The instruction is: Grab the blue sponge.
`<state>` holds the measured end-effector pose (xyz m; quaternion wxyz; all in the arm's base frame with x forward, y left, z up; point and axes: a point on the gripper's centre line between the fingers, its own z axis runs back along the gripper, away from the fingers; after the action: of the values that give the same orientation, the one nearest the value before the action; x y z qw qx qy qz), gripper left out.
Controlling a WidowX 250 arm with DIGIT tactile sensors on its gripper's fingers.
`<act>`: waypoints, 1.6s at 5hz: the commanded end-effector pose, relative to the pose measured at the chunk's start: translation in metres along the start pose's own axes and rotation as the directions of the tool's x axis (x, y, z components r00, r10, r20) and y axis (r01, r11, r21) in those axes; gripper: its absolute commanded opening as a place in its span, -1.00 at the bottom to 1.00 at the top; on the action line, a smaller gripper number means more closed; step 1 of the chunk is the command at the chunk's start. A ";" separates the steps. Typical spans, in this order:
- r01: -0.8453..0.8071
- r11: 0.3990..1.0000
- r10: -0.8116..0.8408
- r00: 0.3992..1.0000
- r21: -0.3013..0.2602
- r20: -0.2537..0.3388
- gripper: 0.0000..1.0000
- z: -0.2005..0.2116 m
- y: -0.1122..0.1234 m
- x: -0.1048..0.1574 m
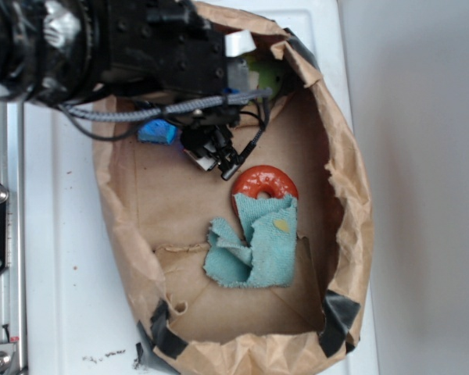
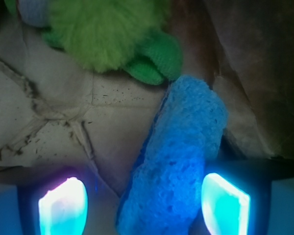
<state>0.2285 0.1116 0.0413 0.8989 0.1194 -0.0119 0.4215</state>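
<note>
Fingers (image 2: 63,205) of the gripper (image 2: 144,205) stood spread apart at the wrist frame's bottom, the blue sponge (image 2: 179,161) lying between them, not yet clamped, below a green plush toy (image 2: 108,34).

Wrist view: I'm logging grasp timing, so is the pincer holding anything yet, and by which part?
Nothing is held yet. The pincer is open, and the blue sponge lies lengthwise between its fingers, nearer the right one, with a gap showing on the left.

Black arm (image 1: 102,39) with grey braided cable (image 1: 141,109); pincer (image 2: 144,205) pads (image 2: 62,205) glow cyan.
</note>
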 end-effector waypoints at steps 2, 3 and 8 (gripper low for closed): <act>-0.009 1.000 0.010 0.999 -0.018 0.040 1.00 0.018 0.013 0.007; 0.040 0.996 -0.034 0.997 -0.084 0.075 1.00 0.018 0.019 0.007; -0.087 0.996 0.086 0.978 -0.002 0.192 -1.00 -0.009 -0.012 0.024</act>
<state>0.2615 0.1172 0.0291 0.8779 0.1633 -0.0980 0.4394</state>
